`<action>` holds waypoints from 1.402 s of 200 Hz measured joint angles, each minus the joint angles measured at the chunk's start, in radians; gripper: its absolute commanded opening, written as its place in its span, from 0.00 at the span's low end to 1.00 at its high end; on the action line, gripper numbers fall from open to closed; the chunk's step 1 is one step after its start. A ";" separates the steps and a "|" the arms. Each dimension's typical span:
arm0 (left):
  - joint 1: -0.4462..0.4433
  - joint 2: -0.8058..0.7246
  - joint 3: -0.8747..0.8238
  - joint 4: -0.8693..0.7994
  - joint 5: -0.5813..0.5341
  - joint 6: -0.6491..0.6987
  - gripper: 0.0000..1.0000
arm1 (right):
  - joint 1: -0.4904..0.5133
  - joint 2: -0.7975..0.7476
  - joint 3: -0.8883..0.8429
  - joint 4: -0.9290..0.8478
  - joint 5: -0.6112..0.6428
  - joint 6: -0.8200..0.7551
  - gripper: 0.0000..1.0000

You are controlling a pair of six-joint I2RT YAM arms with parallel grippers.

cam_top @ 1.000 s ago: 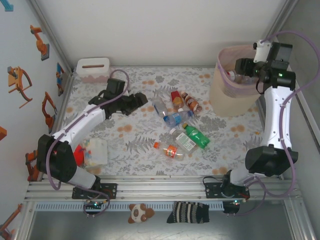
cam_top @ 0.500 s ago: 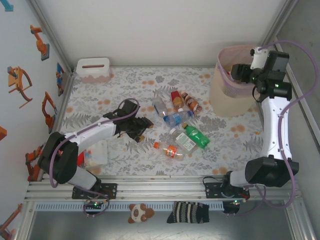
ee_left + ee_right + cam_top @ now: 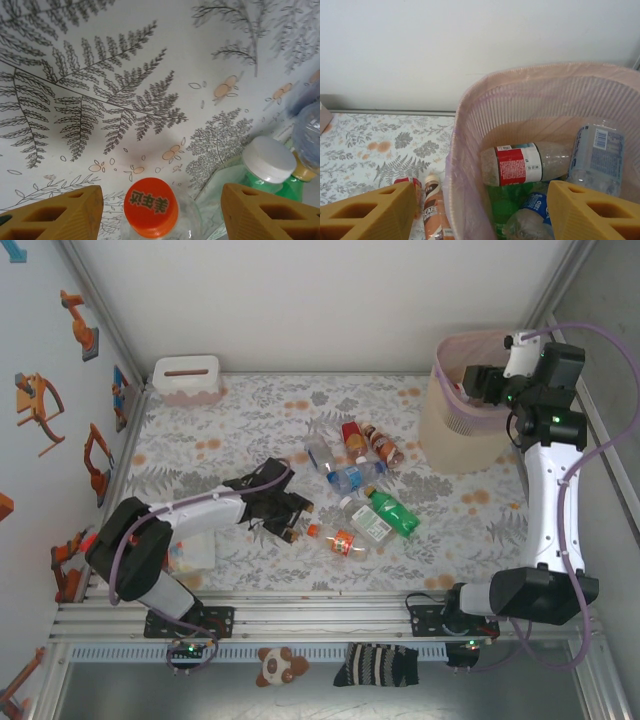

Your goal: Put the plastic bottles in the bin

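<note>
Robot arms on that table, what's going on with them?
They are clearing plastic bottles into the bin. The left gripper, open, is nearing the orange cap of a bottle lying on the table. The right gripper hovers open and empty over the bin, which holds several bottles. Others lie loose mid-table.

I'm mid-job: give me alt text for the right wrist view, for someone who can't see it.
The right pincer, open and empty, hangs over the beige-pink bin with a pink bag liner, which holds several plastic bottles, among them a red-labelled clear one. Two more bottles lie on the fern-print table beside it.
</note>
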 measured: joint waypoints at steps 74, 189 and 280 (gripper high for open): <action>-0.019 0.093 -0.032 0.167 0.049 -0.126 0.50 | 0.000 0.000 0.000 0.000 -0.003 0.000 0.68; -0.020 0.128 -0.030 0.217 0.076 -0.156 0.43 | 0.000 -0.010 0.000 0.000 -0.011 0.000 0.68; -0.022 0.136 -0.024 0.217 0.081 -0.155 0.29 | 0.000 -0.010 0.000 0.000 -0.012 0.001 0.68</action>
